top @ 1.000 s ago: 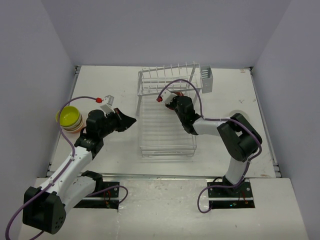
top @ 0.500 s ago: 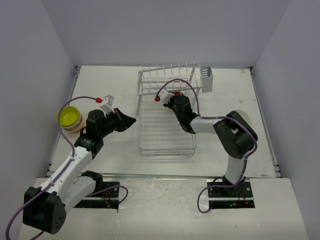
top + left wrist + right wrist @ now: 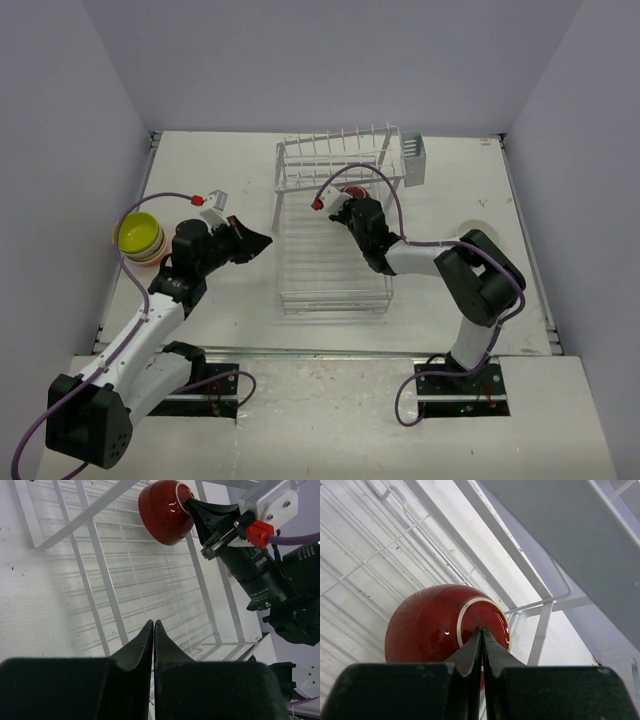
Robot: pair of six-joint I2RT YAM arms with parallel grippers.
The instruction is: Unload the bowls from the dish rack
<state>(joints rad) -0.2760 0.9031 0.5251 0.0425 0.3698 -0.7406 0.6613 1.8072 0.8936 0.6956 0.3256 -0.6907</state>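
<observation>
Now | dark red bowl (image 3: 426,626) on its side in dish rack (image 3: 330,282) | right gripper (image 3: 481,629) jaws shut, tips at foot ring | left gripper (image 3: 153,624) jaws shut, empty | you open, straddle rim, then pinch.

White table (image 3: 230,160) carries the dish rack (image 3: 330,270) and stacked bowls (image 3: 138,238).

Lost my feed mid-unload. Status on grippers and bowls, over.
Left gripper shut, empty, beside the dish rack. Right gripper shut, tips at foot of dark red bowl. Bowl on its side in rack, bars close above.
</observation>
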